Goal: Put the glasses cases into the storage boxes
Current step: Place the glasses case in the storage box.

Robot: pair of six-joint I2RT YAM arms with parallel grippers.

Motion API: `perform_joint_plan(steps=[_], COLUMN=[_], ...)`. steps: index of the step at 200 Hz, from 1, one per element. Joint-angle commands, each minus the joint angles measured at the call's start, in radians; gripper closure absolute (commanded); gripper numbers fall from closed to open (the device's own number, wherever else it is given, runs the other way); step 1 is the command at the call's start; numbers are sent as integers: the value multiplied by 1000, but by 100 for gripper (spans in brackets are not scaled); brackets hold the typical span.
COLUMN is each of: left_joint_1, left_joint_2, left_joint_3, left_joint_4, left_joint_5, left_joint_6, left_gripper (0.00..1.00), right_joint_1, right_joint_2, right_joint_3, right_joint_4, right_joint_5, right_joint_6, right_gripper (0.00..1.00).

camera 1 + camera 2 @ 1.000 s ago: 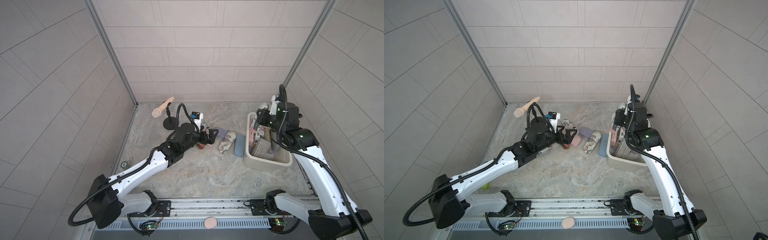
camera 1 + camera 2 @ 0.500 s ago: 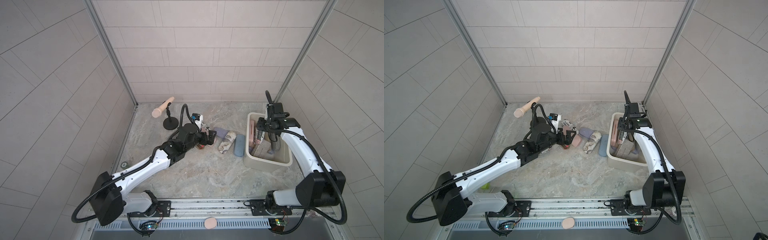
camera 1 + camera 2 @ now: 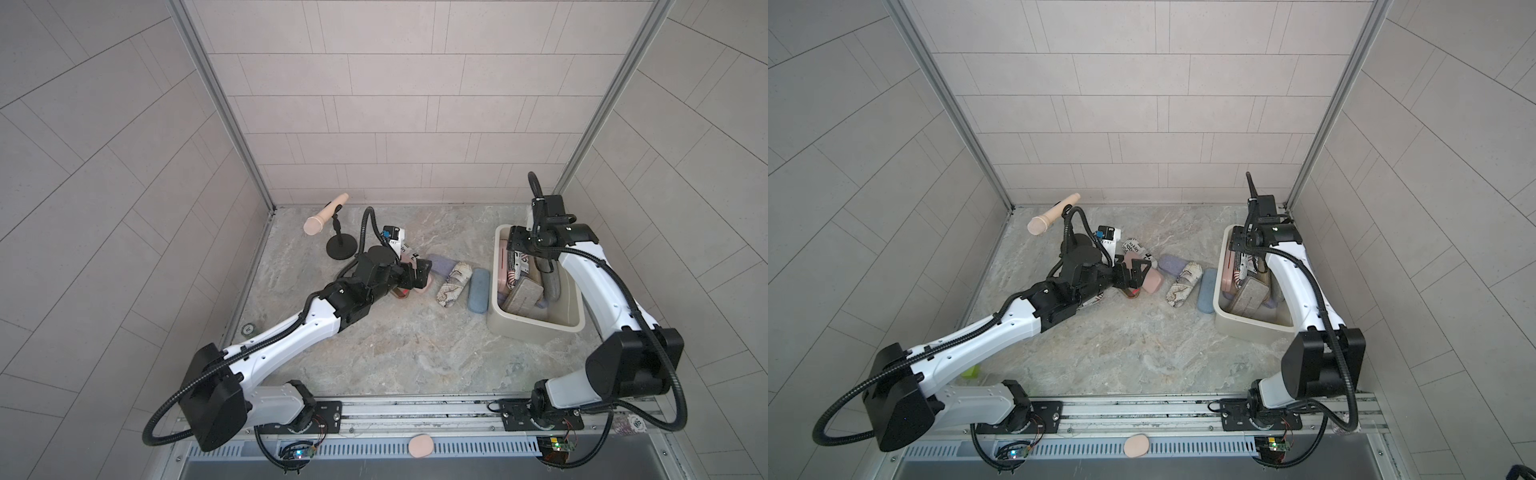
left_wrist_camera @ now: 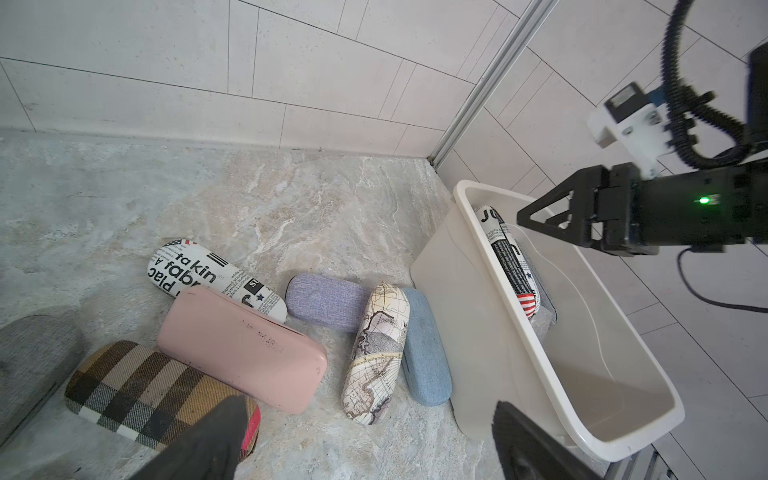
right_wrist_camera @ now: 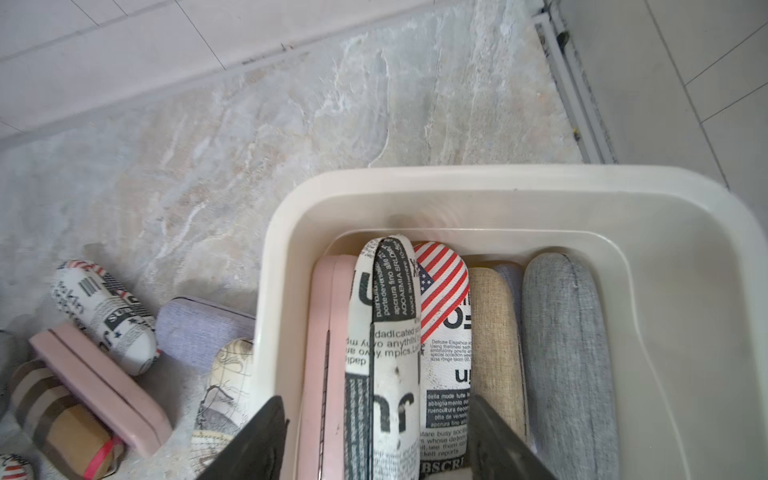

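Note:
The cream storage box [image 3: 534, 328] stands at the right with several glasses cases in it: pink [image 5: 326, 353], newspaper-print [image 5: 386, 332], flag-print [image 5: 444, 332], tan [image 5: 494, 332] and grey [image 5: 569, 353]. My right gripper [image 5: 376, 399] hangs open over the box's far end [image 3: 521, 253], its fingers clear of the newspaper-print case on both sides. On the floor lie a pink case [image 4: 241, 345], a plaid one [image 4: 145, 390], a newspaper one [image 4: 208, 274], a lavender one [image 4: 326, 301], a map-print one [image 4: 376, 353] and a light blue one [image 4: 424, 349]. My left gripper [image 3: 419, 272] hovers wide open and empty above the pink and plaid cases.
A pink microphone on a black stand [image 3: 324, 216] stands at the back left, behind my left arm. A small pink oval pad [image 3: 420, 446] lies on the front rail. The light blue case lies against the box's left wall. Tiled walls close in three sides.
My right arm has dropped its elbow and reached down over the box. Its jaws have opened off the newspaper-print case. My left gripper has edged slightly toward the floor cases.

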Motion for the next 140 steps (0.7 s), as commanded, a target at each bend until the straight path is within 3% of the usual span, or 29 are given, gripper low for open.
perform_joint_plan(steps=[1, 21, 65, 88, 140], left_joint_1=[6, 6, 24, 52, 70], left_joint_2=[-8, 4, 36, 65, 119], left_joint_3=[33, 46, 91, 114, 166], left_joint_4=[-14, -48, -196, -236, -307], left_joint_5=[-22, -75, -297, -296, -259], left_joint_6=[19, 20, -47, -88, -104], left_gripper=[0, 0, 0, 0, 0], right_joint_1=[36, 162, 497, 622, 669], right_joint_2=[-94, -177, -243, -234, -130], right_joint_3=[-34, -94, -169, -232, -280], right_joint_4=[-4, 35, 68, 141, 164], right_joint_5=[-11, 2, 183, 266, 304], right_joint_6=[9, 11, 93, 167, 248], right_gripper=[29, 30, 32, 31, 31])
